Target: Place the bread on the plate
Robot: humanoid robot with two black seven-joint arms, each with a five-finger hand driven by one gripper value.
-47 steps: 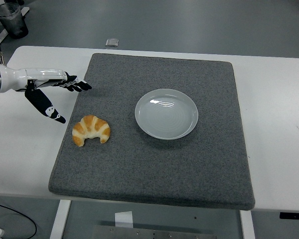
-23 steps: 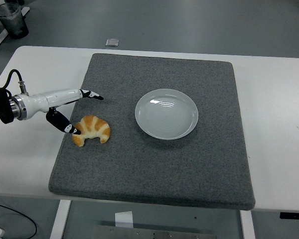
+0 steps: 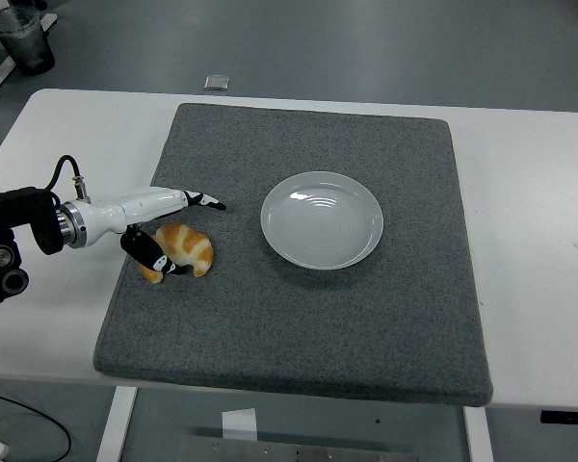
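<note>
The bread is a golden croissant (image 3: 186, 251) lying on the left part of the grey mat (image 3: 299, 318). The white round plate (image 3: 322, 219) sits empty near the mat's middle, to the right of the croissant. My left hand (image 3: 189, 236) reaches in from the left edge and straddles the croissant. Its long fingers (image 3: 204, 201) stretch out just beyond the croissant's far side, and its black thumb (image 3: 146, 252) lies against the near left end. The hand is spread and has not closed on the bread. The right arm is out of view.
The mat covers most of the white table (image 3: 530, 192). A dark cup (image 3: 21, 38) stands off the table at the top left. A small square object (image 3: 217, 82) lies on the floor beyond the far edge.
My left hand has moved right and down the picture, from the mat's left edge to over the croissant. The thumb now touches the croissant's left end. The croissant and plate have not moved.
</note>
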